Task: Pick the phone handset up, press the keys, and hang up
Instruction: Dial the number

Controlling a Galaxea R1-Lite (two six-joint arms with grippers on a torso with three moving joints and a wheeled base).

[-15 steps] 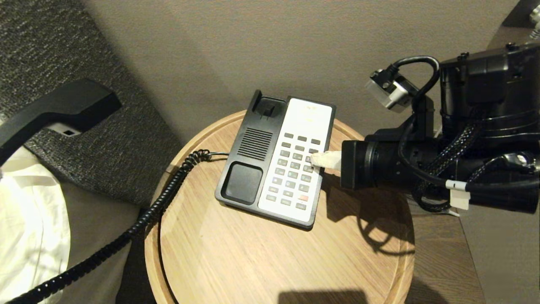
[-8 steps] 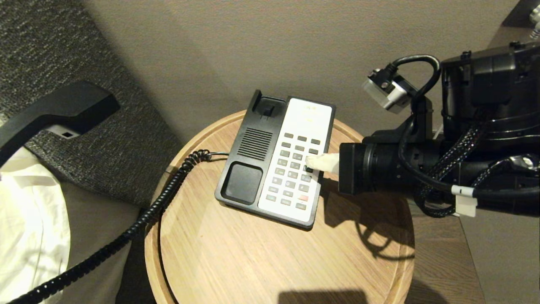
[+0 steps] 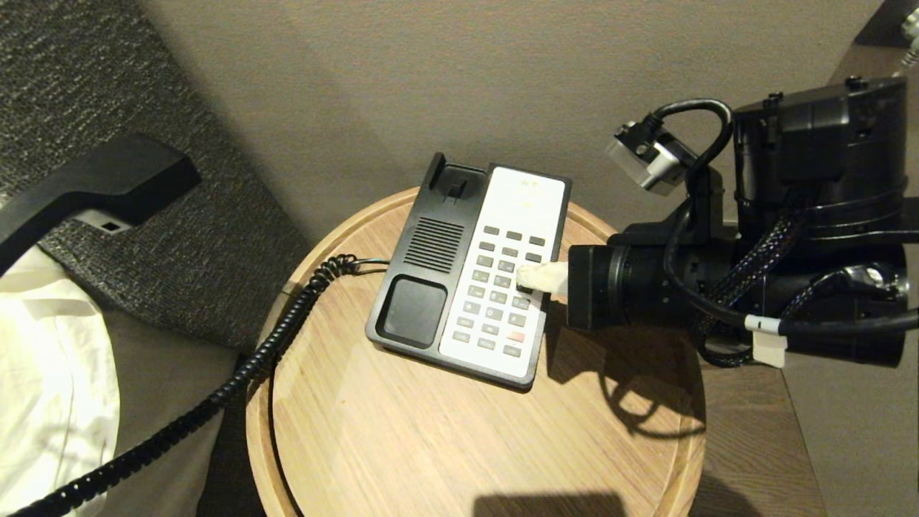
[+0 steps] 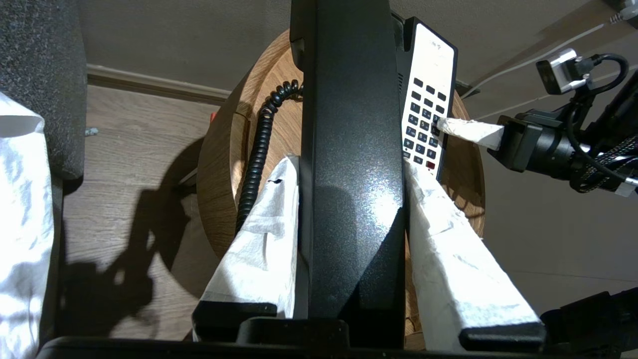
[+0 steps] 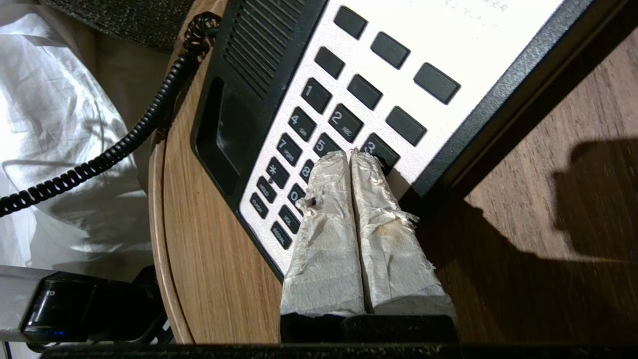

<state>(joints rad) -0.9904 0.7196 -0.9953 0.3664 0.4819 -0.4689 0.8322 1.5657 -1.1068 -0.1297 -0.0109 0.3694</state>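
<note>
The round wooden side table (image 3: 431,445) sat against a beige wall (image 3: 431,72), a dark textured headboard (image 3: 108,57) off to the left. The phone handset (image 4: 349,174) was up off the phone base (image 3: 470,276), pinched between the left gripper (image 4: 351,169)'s wrapped fingers (image 4: 264,234). The right gripper (image 5: 350,154), fingers pressed together, poked the keypad (image 5: 319,134).

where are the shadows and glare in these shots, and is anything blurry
Head view: the right hand casts a hard shadow on the round table. Left wrist view: glare sheens the phone handset; the sheet is blown out white. Right wrist view: keypad sharp, upper corner soft.
</note>
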